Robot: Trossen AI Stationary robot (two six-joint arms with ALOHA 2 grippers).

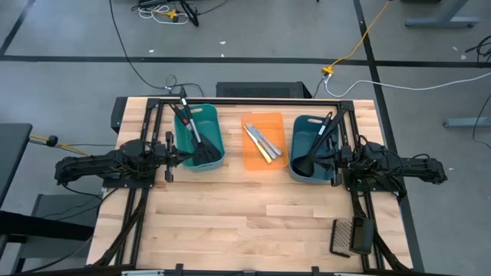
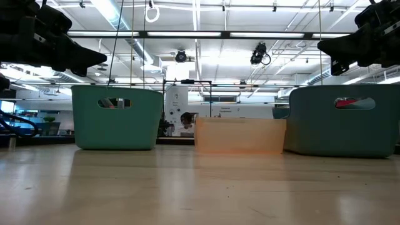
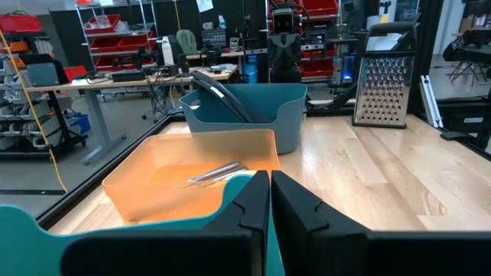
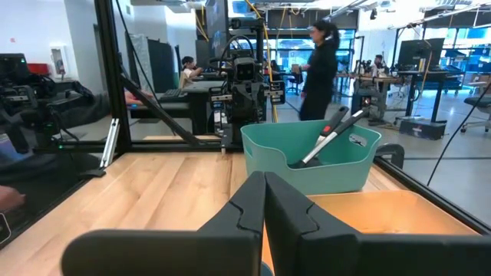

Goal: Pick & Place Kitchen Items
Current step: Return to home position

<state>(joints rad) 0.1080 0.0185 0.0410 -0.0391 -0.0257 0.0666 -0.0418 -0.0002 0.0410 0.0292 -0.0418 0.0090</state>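
Note:
Black slotted spatulas (image 1: 194, 130) stand in the light teal tub (image 1: 219, 132) at the left, handles leaning on its far rim. Slim silver and yellow knives (image 1: 262, 142) lie flat in the orange tray (image 1: 253, 159) in the middle. A black ladle (image 1: 311, 152) leans in the darker teal tub (image 1: 303, 126) at the right. My left gripper (image 1: 175, 156) hovers shut, level, at the light tub's left side. At the dark tub's right side, my right gripper (image 1: 334, 162) is likewise shut and level. Neither holds anything.
A dark-framed grater (image 1: 350, 236) stands near the table's front right corner; it also shows in the left wrist view as the grater (image 3: 383, 84). Bare wood spans the near half of the table (image 1: 245, 222). A person (image 4: 318, 69) stands in the room beyond.

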